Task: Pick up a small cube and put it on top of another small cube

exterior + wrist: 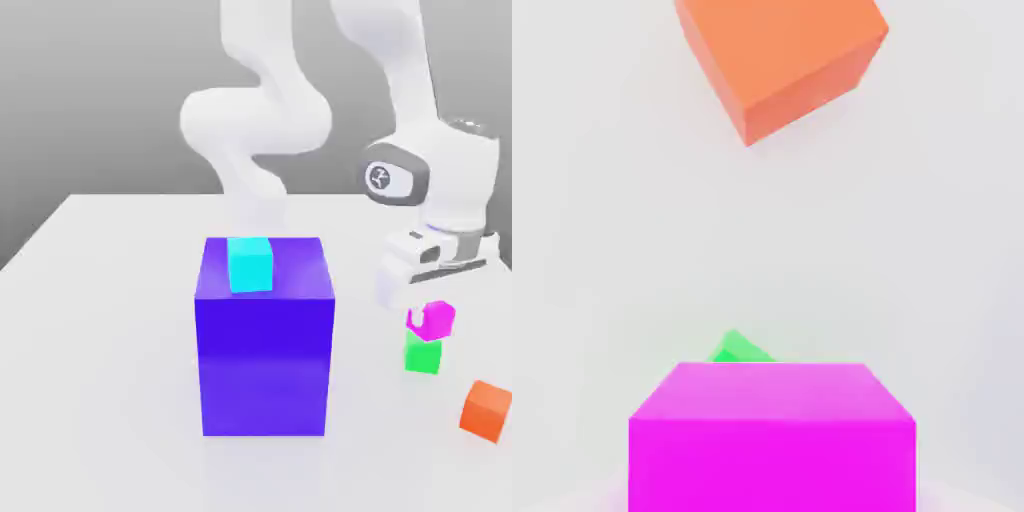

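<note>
Grey wall rises behind a pale white surface (90, 300) that carries everything. In the exterior view's middle stands a big blue-violet block (263, 350), tall and glossy, with a small cyan cube (250, 265) resting on its top face near the front edge. Behind the block the white robot arm (260, 120) loops up and comes down on the exterior view's right.

There the claw (428, 312) hangs closed on the small magenta-pink cube (432, 320), a plain, bright, flat-coloured cube with sharp edges, far smaller than the violet block. It sits directly over the small green cube (422, 354), which is the same size, plain and bright as well, and stands on the surface. The magenta cube looks to be at or just above the green one's top; I cannot tell whether they touch. In the hand view the magenta cube (772, 435) covers nearly all of the green cube (740, 348), leaving only a corner showing.

Farthest to the exterior view's right, nearer the camera, a small orange cube (487, 410) lies on the surface, turned at an angle and apart from the stack.
</note>
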Robot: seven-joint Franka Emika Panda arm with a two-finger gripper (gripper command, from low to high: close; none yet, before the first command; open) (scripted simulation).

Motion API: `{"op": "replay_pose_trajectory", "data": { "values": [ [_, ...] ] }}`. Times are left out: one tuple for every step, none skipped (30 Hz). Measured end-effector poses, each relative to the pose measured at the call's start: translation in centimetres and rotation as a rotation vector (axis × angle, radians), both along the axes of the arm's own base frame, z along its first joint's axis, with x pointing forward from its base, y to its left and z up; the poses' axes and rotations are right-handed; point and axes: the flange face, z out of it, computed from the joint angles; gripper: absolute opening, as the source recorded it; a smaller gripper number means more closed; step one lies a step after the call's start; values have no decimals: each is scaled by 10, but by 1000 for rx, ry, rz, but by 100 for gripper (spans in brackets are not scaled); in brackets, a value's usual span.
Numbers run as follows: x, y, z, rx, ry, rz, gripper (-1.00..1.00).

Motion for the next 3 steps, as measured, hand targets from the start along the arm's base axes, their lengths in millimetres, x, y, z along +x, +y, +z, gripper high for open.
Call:
{"op": "replay_pose_trajectory", "data": {
  "values": [
    [-3, 0, -5, 4, 5, 4, 100],
    [-3, 0, -5, 4, 5, 4, 100],
    [-3, 0, -5, 4, 5, 4, 100]
  ]
}}
